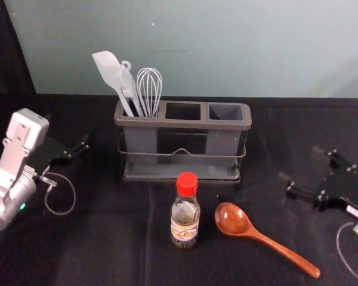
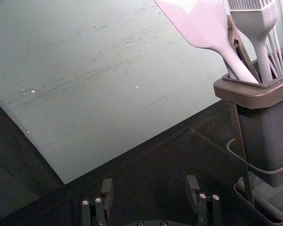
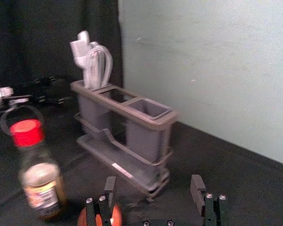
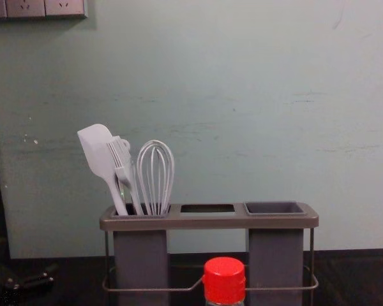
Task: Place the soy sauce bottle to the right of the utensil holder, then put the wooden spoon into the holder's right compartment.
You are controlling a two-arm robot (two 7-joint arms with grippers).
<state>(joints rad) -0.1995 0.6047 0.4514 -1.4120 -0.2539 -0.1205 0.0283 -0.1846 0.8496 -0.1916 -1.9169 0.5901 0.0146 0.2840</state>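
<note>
Both grippers empty, bottle and spoon waiting on the desk
Your soy sauce bottle, clear glass with a red cap (image 1: 186, 184), stands upright in front of the grey three-slot utensil holder (image 1: 182, 124), and the glossy brown wooden spoon (image 1: 274, 245) lies to its right, bowl just beside the bottle. Your right gripper (image 3: 153, 183) is at the desk's right side, jaws apart and holding nothing; your left gripper (image 2: 149, 184) sits idle left of the holder, jaws also open. Watch the first reach: coming from the right, you could clip the spoon and spin it, or push the bottle over with an off-centre close. Set the bottle too near the right compartment (image 1: 222, 143) and it may block the spoon later — whose wide bowl could catch the rim if it goes in tilted.
</note>
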